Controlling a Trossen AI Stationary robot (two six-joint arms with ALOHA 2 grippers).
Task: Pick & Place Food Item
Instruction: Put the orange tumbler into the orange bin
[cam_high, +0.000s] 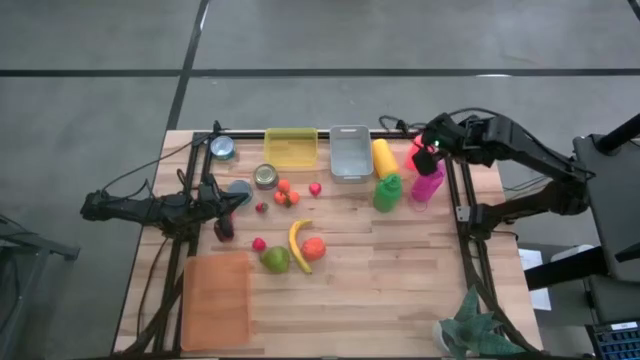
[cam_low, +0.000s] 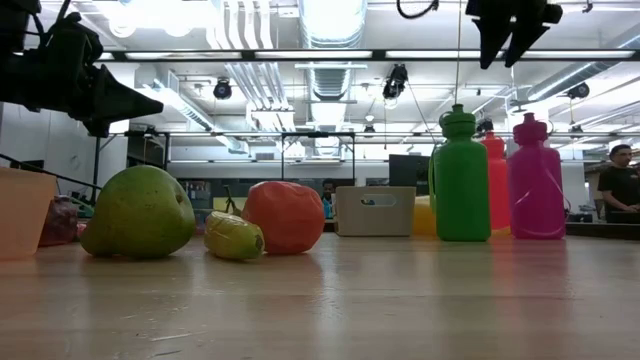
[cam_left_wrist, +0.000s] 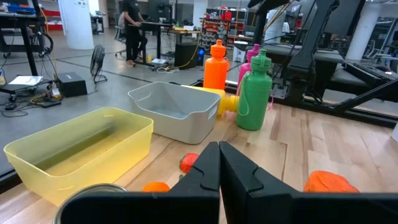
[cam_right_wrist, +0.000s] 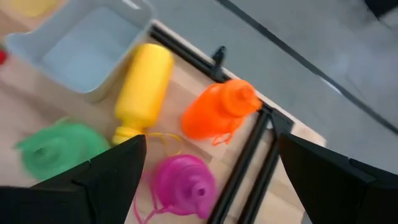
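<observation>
Hovering above the cluster of bottles, the right gripper (cam_high: 428, 152) has its fingers spread wide and holds nothing. Taking the grey bin (cam_high: 350, 152) as landmark: the yellow bottle (cam_high: 384, 157) lies on its side just beside the bin's right wall. The green bottle (cam_high: 387, 191) stands upright a little nearer the bench's front than that, and the magenta bottle (cam_high: 427, 184) stands just beside the green one, farther from the bin. The orange bottle (cam_right_wrist: 219, 112) stands behind the magenta one, against the black frame rail at the bench edge.

Left of the grey bin, touching or nearly so, sits the yellow bin (cam_high: 291, 147). Beyond it a tin can (cam_high: 265, 176) and a blue-lidded jar (cam_high: 222, 148) stand near the back-left corner.

The left gripper (cam_high: 232, 205) is pressed fully together and empty, held up above the bench (cam_high: 400, 280) well left of the grey bin.

Food items lie forward of the grey bin, toward mid-bench: a banana (cam_high: 298, 245), a green pear (cam_high: 275, 259) just left of it, an orange fruit (cam_high: 314, 248) just right of it, and small red and orange pieces (cam_high: 286, 193) nearer the can. An orange tray (cam_high: 215, 300) lies at the front-left.

No brand, label or writing is legible on any item.
</observation>
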